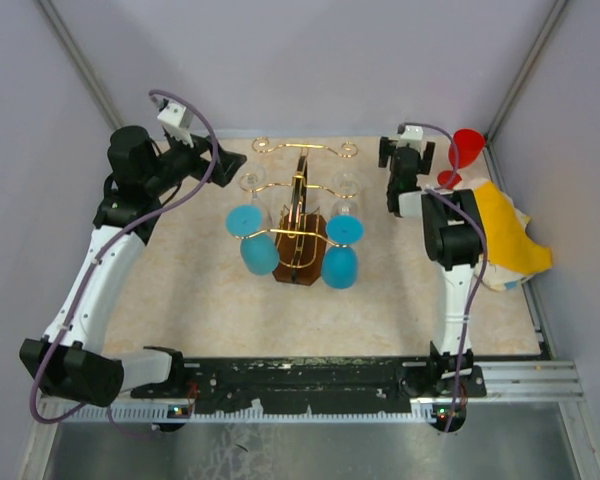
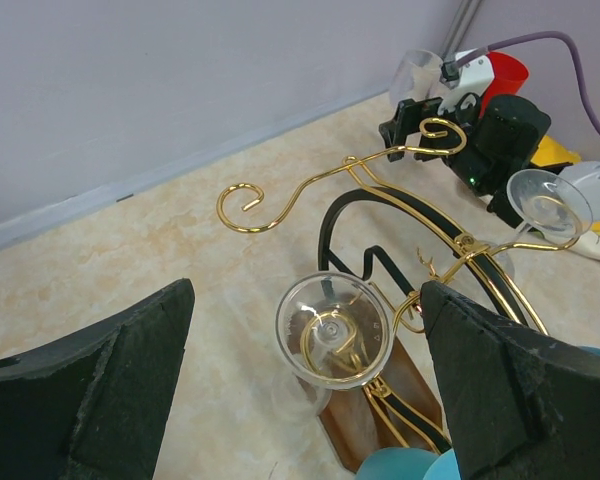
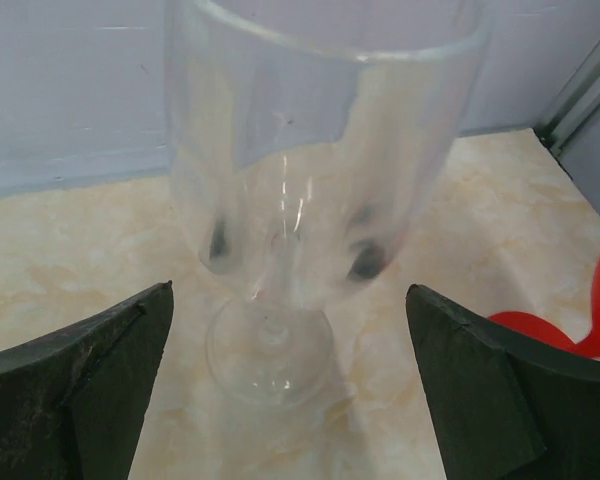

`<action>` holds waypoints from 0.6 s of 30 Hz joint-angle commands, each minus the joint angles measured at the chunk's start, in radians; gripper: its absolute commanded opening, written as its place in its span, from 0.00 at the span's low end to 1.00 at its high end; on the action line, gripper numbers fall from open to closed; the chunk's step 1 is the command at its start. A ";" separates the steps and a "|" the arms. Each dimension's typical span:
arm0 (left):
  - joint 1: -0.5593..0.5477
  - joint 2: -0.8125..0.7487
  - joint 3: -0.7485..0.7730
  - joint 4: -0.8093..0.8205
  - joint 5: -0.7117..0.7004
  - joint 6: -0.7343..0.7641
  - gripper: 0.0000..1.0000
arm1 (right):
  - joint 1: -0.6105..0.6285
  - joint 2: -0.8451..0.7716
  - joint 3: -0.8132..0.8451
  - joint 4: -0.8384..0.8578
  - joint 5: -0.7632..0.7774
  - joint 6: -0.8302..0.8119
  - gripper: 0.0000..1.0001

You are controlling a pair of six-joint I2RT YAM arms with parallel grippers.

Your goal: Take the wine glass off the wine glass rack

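Beige marbled tabletop. Clear stemmed wine glass stood upright near far right corner, off the gold wire rack, between spread fingers of right gripper; left gripper gaped empty. Removal seemingly done.

My left gripper hangs beside the wine glass rack, hung with blue glasses and clear glasses; my right gripper flanks it.

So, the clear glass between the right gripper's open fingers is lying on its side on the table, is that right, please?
Not quite: the clear glass stands upright on its foot on the table, not on its side, as the right wrist view shows. The open fingers of the right gripper do flank it.
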 commanded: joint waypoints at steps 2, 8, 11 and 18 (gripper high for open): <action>0.007 -0.011 0.020 0.022 0.040 -0.021 1.00 | -0.003 -0.207 -0.085 0.021 0.024 0.068 0.99; 0.009 -0.012 0.031 -0.028 0.038 -0.006 1.00 | -0.001 -0.344 -0.191 -0.098 -0.024 0.098 0.99; 0.010 -0.027 0.023 -0.042 0.039 -0.012 1.00 | 0.001 -0.409 -0.220 -0.168 -0.041 0.112 0.99; 0.012 -0.060 0.020 -0.100 0.020 -0.012 0.99 | 0.015 -0.599 -0.301 -0.387 -0.104 0.151 0.99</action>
